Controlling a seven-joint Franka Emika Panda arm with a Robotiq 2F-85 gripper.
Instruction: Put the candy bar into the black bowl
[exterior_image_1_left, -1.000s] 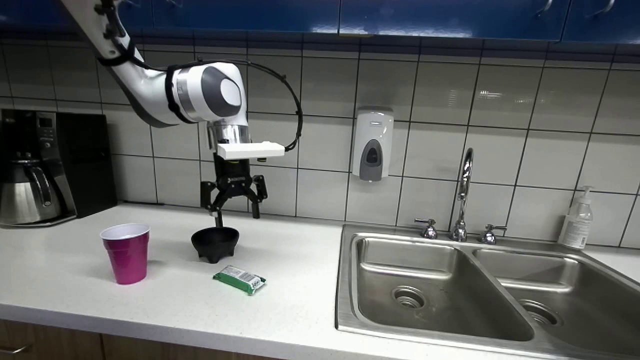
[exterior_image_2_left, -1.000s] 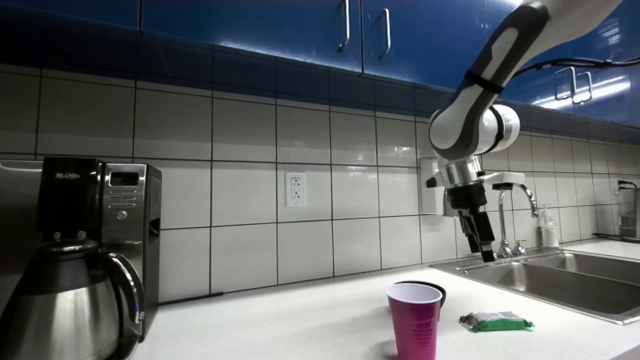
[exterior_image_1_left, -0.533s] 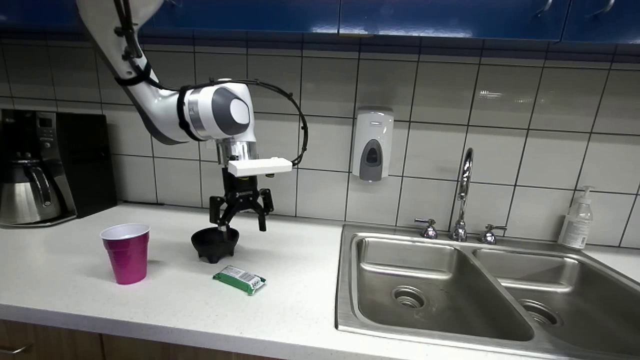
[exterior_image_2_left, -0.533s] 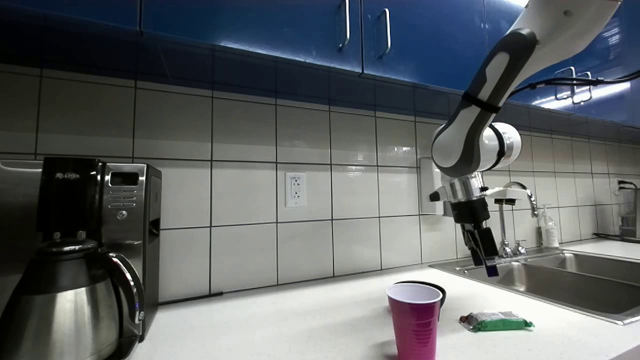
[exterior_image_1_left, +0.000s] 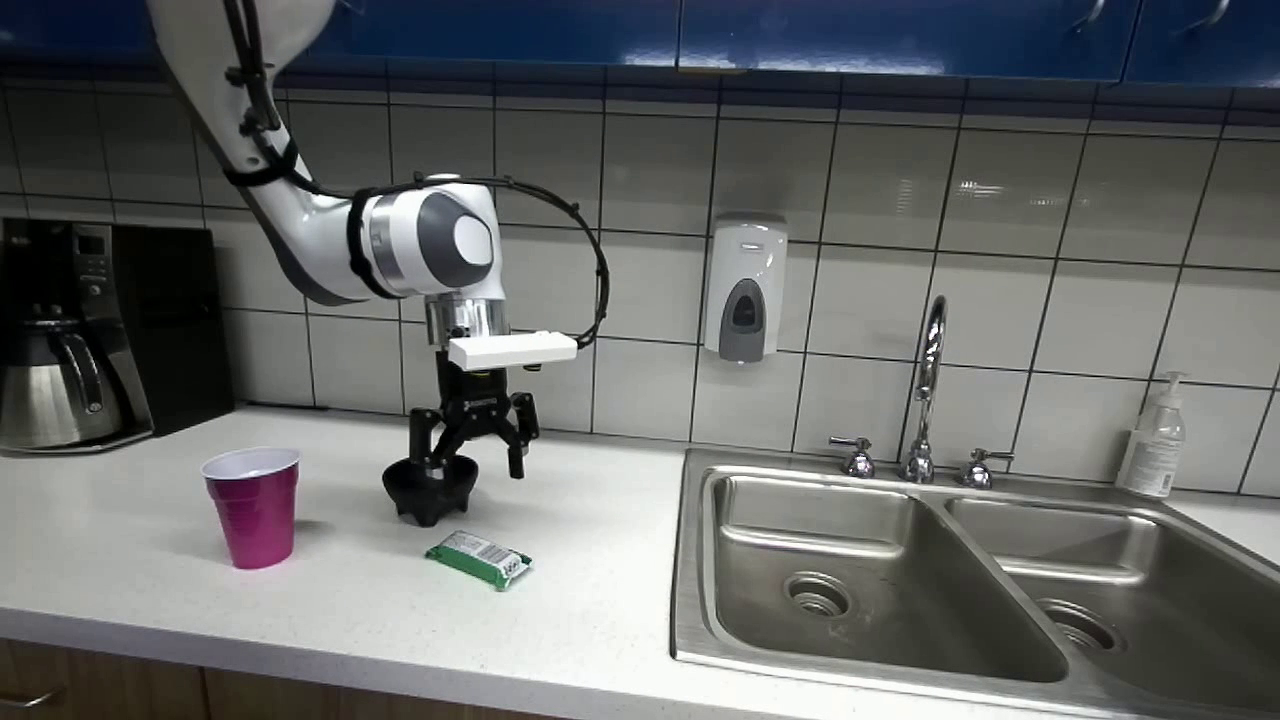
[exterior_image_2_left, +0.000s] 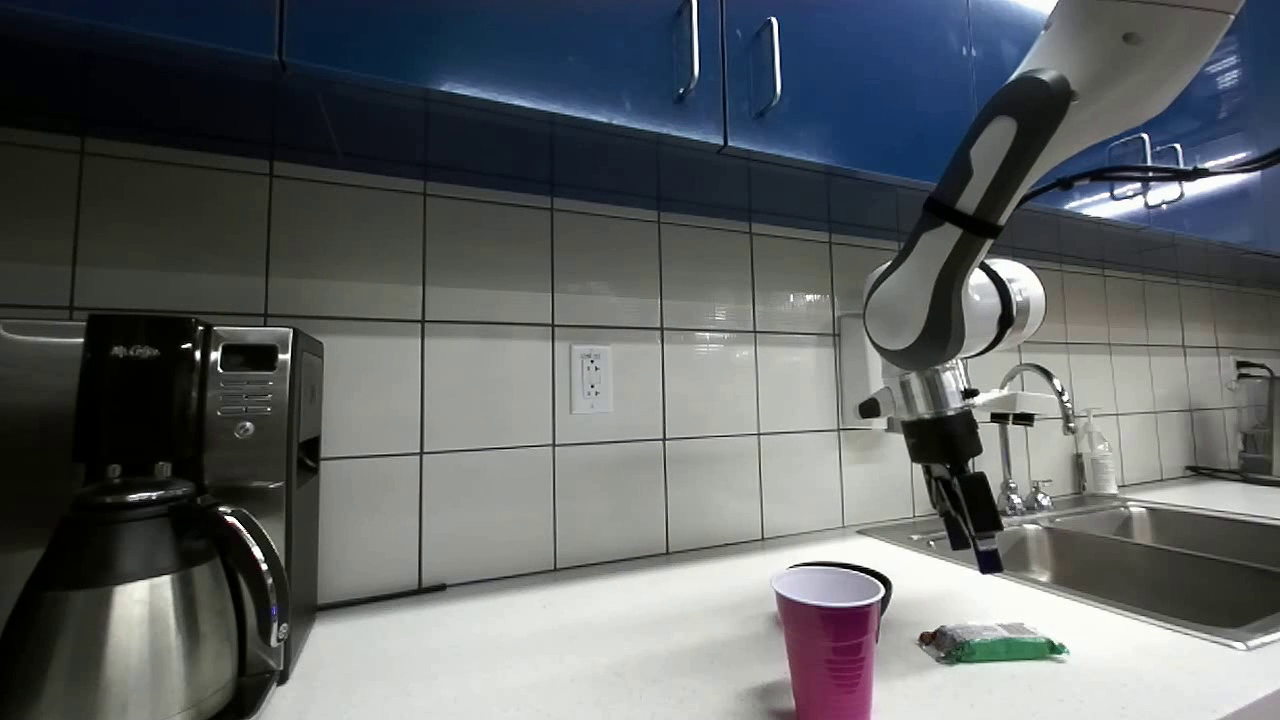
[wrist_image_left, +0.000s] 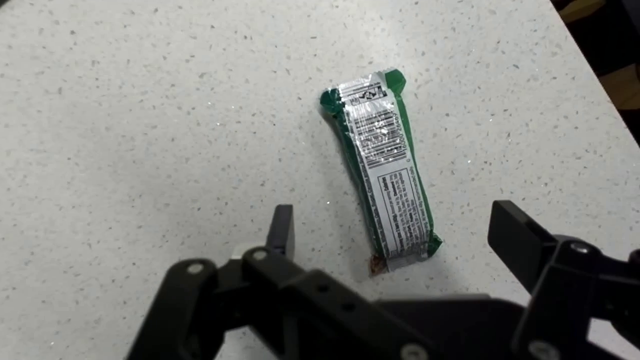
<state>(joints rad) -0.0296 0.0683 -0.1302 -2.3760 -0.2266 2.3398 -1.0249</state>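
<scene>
The candy bar (exterior_image_1_left: 480, 560), green with a white printed label, lies flat on the counter in front of the black bowl (exterior_image_1_left: 428, 500). It also shows in an exterior view (exterior_image_2_left: 1000, 643) and in the wrist view (wrist_image_left: 390, 175). My gripper (exterior_image_1_left: 475, 468) is open and empty above the counter; one finger overlaps the bowl in that view. In the wrist view the gripper (wrist_image_left: 397, 232) has its fingers wide apart, with the bar's lower end showing between them, untouched. In an exterior view the bowl (exterior_image_2_left: 884, 584) is mostly hidden behind the cup; it is out of the wrist view.
A magenta plastic cup (exterior_image_1_left: 258, 510) stands beside the bowl, also in an exterior view (exterior_image_2_left: 828, 640). A coffee maker (exterior_image_1_left: 165, 320) stands by the tiled wall. A steel sink (exterior_image_1_left: 690, 560) is set into the counter on the bar's other side. The counter's edge shows in the wrist view (wrist_image_left: 595, 75).
My gripper has come down towards the counter, most of it in the first half second, and stays open. The candy bar, bowl and cup have not moved.
</scene>
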